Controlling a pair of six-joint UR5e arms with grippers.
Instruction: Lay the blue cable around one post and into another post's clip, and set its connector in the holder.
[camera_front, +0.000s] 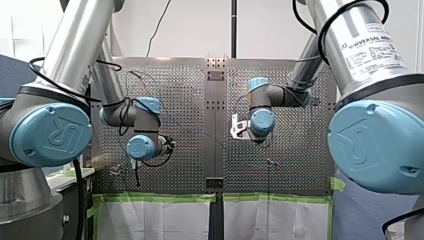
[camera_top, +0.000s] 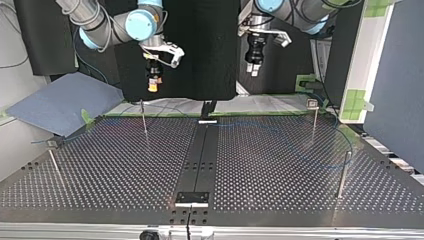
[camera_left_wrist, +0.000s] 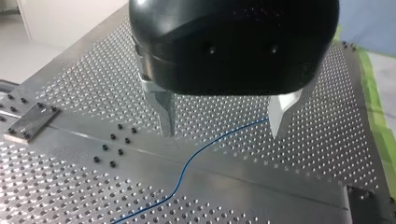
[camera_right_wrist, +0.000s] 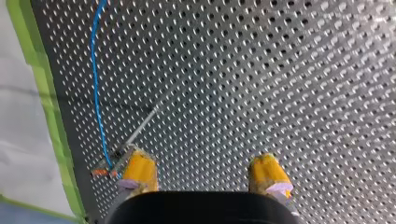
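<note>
The thin blue cable (camera_left_wrist: 187, 163) lies on the perforated table and passes under the gap between my left gripper's (camera_left_wrist: 223, 126) metal fingers (camera_left_wrist: 166, 112), which hang open above it, holding nothing. Seen from the right wrist, the cable (camera_right_wrist: 95, 84) runs along the plate's edge to the head of a slim post (camera_right_wrist: 140, 126), just beside one yellow pad (camera_right_wrist: 140, 170). My right gripper (camera_right_wrist: 204, 175) is open and empty. In the top view both grippers hover well above the table: my right (camera_top: 154, 82) at the left, my left (camera_top: 255, 67) at the right.
Several thin posts stand on the table in the top view: one far left-centre (camera_top: 143, 117), one far right (camera_top: 314, 120), one near left (camera_top: 54, 160), one near right (camera_top: 342, 175). A small plate (camera_top: 191, 198) sits on the dark centre strip. Green tape (camera_right_wrist: 46, 93) marks the plate's edge.
</note>
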